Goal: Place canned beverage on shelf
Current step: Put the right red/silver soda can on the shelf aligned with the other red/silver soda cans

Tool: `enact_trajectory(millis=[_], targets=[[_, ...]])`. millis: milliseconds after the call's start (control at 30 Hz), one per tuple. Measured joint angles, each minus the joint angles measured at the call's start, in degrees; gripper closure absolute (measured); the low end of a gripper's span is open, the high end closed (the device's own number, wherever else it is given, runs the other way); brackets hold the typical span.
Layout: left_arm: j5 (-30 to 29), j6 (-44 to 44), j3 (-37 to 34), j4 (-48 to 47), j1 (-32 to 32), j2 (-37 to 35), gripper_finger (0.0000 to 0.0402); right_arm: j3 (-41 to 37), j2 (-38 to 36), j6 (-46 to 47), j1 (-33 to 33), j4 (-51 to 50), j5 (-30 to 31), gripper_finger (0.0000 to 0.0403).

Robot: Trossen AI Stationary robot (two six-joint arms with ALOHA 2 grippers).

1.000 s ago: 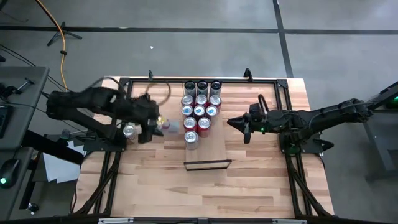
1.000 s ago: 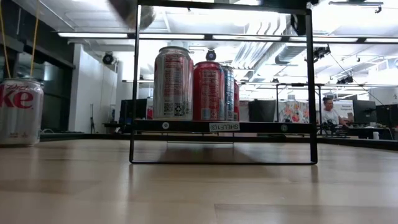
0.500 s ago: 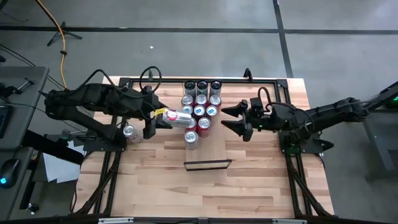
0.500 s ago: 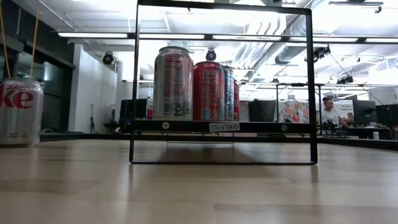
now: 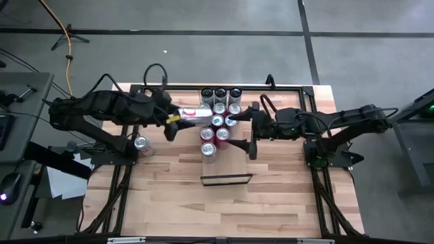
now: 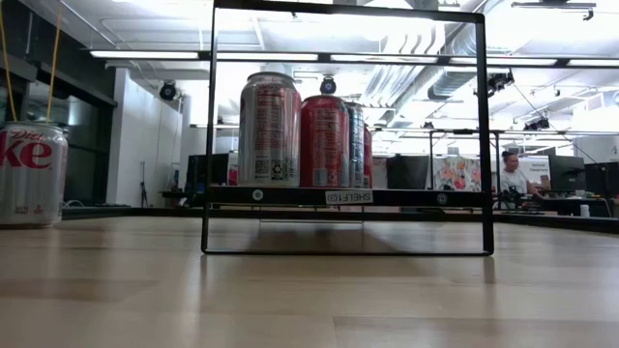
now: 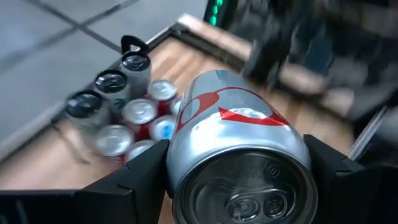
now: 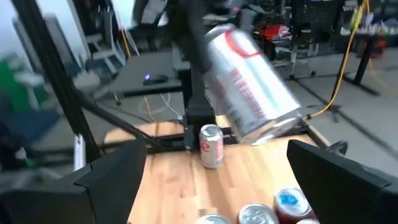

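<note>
Two fingers of my left gripper (image 5: 178,119) clamp a silver-and-red drink can (image 5: 195,114), tipped sideways above the cans standing on the pale wooden shelf board (image 5: 234,159). My right gripper (image 5: 243,132) gapes wide just right, empty. A clumsy handover could drop it, toppling them.

yellow cable (image 5: 68,41) on floor | seated person (image 6: 510,174) in room behind | monitor (image 6: 407,172) nearby

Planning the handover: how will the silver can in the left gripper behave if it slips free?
Held sideways by the left gripper, the silver can is round and smooth, so it would likely roll. Falling, it might topple the upright cans below.
</note>
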Motion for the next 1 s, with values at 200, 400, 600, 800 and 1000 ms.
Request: enact_trajectory(millis=[200,400,600,800,1000], targets=[[7.28,-17.46,0.00,7.81,1.44,0.00,0.0172,6.11,4.24,-14.86,1.48,-6.78,4.30,0.0027],[13.10,-25.25,0.02,14.59,2.35,0.00,0.0172,11.88,9.03,-31.51,4.17,-8.71,15.27,0.0027],[12.99,-28.16,0.17,15.18,2.41,-0.07,0.0172,15.21,10.65,-36.86,5.37,-8.73,21.52,0.0027],[10.99,-28.47,0.20,15.66,2.43,-0.11,0.0172,15.88,10.63,-39.35,4.69,-7.76,23.58,0.0027],[10.74,-27.58,0.02,14.28,3.10,0.02,0.0172,16.03,10.52,-40.57,4.58,-7.21,29.92,0.0027]])
